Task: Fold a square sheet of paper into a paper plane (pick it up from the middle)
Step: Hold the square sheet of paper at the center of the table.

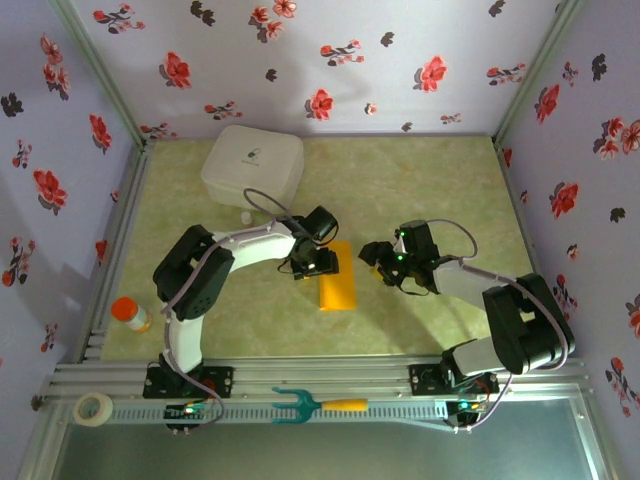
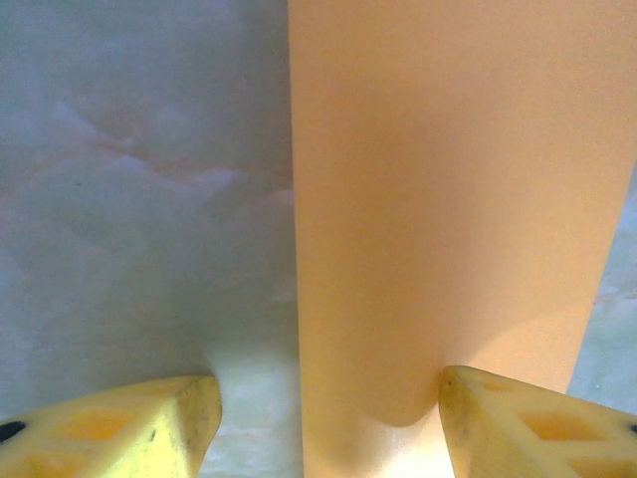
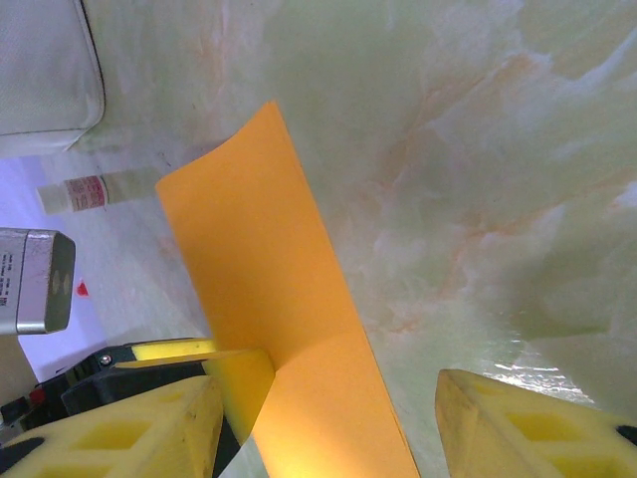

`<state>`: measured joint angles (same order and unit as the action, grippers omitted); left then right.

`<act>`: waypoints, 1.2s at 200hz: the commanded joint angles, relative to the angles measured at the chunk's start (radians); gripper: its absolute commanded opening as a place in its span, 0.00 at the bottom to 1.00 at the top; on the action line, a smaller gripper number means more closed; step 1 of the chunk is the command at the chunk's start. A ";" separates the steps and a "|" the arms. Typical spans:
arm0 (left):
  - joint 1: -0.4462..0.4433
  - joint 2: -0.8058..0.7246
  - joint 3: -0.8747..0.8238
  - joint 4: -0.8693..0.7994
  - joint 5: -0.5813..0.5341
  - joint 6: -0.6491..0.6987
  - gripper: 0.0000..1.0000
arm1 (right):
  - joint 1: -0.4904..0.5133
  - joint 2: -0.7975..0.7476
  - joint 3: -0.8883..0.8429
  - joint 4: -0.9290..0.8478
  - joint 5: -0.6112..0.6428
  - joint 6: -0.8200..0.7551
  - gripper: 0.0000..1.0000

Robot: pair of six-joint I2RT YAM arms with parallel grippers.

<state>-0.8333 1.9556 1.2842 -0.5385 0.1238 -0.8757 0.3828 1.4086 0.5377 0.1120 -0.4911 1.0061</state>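
Observation:
The orange-yellow sheet of paper (image 1: pixel 336 278) lies flat on the table as a narrow folded strip. My left gripper (image 1: pixel 316 266) is low over its left edge. In the left wrist view the paper (image 2: pixel 448 199) runs between the open left gripper (image 2: pixel 326 390); one yellow fingertip (image 2: pixel 537 428) rests on the paper and the other stands on bare table. My right gripper (image 1: pixel 380 258) hovers just right of the strip. In the right wrist view the paper (image 3: pixel 259 259) lies between the open right gripper (image 3: pixel 328 390), with the far corner curling up slightly and the left arm's fingertip (image 3: pixel 234 378) pressing on it.
A white lidded box (image 1: pixel 252 163) sits at the back left, a small vial (image 1: pixel 246 217) in front of it. An orange-capped bottle (image 1: pixel 130 314) stands by the left wall. A tape roll (image 1: pixel 94 407) and a teal fork tool (image 1: pixel 310 405) lie on the front rail.

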 commanded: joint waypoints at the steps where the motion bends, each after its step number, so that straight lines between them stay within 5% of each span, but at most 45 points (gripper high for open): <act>1: -0.009 0.133 -0.042 0.078 -0.004 0.035 0.64 | 0.005 0.012 0.015 0.000 -0.006 0.003 0.60; 189: -0.009 0.151 -0.028 0.051 -0.019 0.035 0.64 | 0.010 0.028 0.016 0.015 -0.021 0.002 0.58; 240: -0.009 0.151 -0.029 0.052 -0.018 0.035 0.64 | 0.037 0.068 0.037 0.043 -0.034 -0.002 0.18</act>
<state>-0.8341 1.9709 1.3083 -0.5667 0.1234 -0.8639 0.3981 1.4548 0.5461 0.1314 -0.5137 1.0115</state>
